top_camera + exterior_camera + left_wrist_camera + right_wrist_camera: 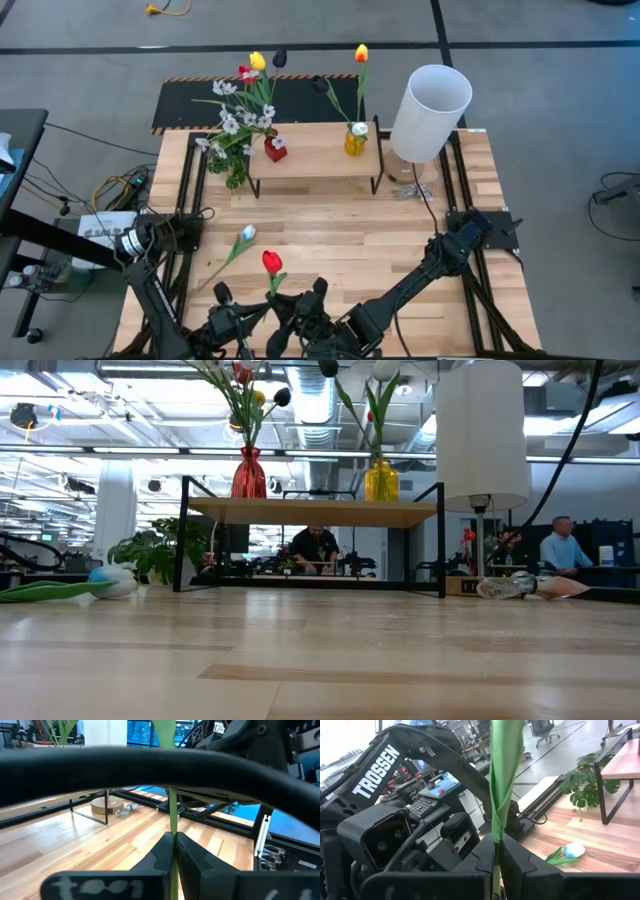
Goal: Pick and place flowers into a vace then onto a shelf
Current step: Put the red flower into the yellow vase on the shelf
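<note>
Lying on the table's left part is a white tulip [246, 234], untouched. At the near edge, the red tulip [271, 262] is gripped by its stem between the closed fingers of the left gripper [175, 851] and also the right gripper [496, 855]. Further back, the shelf [315, 153] carries two filled vases.

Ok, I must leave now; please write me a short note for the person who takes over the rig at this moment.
Left hand: shut on a green stem, near the table's front edge.
Right hand: shut on a green stem too, facing the left arm; apparently both hold the red tulip.
Done: red vase and yellow vase stand on the shelf, flowers in both.
Left: red tulip into a vase; white tulip lies on the table, untouched.
</note>
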{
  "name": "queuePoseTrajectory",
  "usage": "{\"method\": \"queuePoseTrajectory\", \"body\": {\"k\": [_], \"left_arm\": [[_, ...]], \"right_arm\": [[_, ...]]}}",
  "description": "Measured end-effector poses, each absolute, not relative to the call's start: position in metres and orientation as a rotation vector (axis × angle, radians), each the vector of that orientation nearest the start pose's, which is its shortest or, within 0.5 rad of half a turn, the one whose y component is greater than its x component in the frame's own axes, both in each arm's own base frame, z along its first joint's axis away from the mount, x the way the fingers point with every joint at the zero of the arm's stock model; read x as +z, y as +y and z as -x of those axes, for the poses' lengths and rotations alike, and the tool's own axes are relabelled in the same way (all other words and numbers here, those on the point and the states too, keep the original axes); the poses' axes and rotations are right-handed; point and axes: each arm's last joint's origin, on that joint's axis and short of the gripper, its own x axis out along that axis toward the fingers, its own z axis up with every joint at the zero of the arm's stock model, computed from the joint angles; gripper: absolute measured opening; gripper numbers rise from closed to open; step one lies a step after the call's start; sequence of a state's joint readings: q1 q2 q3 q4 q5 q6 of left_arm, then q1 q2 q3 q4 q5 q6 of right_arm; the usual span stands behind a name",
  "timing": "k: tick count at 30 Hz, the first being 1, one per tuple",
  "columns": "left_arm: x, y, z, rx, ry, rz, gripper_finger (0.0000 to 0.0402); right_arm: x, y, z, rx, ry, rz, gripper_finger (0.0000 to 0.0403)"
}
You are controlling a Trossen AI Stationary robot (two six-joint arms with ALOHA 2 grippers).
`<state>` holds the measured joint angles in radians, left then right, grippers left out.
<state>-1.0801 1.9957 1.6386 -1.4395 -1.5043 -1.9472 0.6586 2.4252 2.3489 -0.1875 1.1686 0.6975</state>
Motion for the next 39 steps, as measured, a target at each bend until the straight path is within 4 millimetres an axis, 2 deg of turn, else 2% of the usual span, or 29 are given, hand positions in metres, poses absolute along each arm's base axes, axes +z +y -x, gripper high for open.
{"method": "queuePoseTrajectory", "body": {"k": [9, 19, 23, 28, 34, 37, 39], "left_arm": [[0.247, -0.307, -0.197, 0.510, 0.028, 0.155, 0.0009], [0.245, -0.306, -0.196, 0.534, 0.088, 0.206, 0.0123], [0.247, -0.304, -0.195, 0.561, 0.154, 0.219, 0.0157], [0.256, -0.301, -0.194, 0.619, 0.303, 0.222, 0.0176], [0.259, -0.299, -0.193, 0.628, 0.371, 0.192, 0.0177], [0.259, -0.299, -0.193, 0.621, 0.385, 0.154, 0.0174], [0.259, -0.299, -0.193, 0.619, 0.388, 0.148, 0.0174]], "right_arm": [[0.298, 0.312, -0.447, -0.547, 0.001, -0.368, 0.0003], [0.294, 0.318, -0.441, -0.537, 0.063, -0.217, 0.0002], [0.289, 0.323, -0.434, -0.532, 0.105, -0.154, 0.0001], [0.287, 0.334, -0.408, -0.470, 0.232, -0.098, 0.0001], [0.269, 0.350, -0.368, -0.422, 0.423, -0.081, 0.0001], [0.267, 0.359, -0.359, -0.371, 0.462, -0.114, 0.0000], [0.270, 0.364, -0.361, -0.323, 0.460, -0.132, 0.0000]]}}
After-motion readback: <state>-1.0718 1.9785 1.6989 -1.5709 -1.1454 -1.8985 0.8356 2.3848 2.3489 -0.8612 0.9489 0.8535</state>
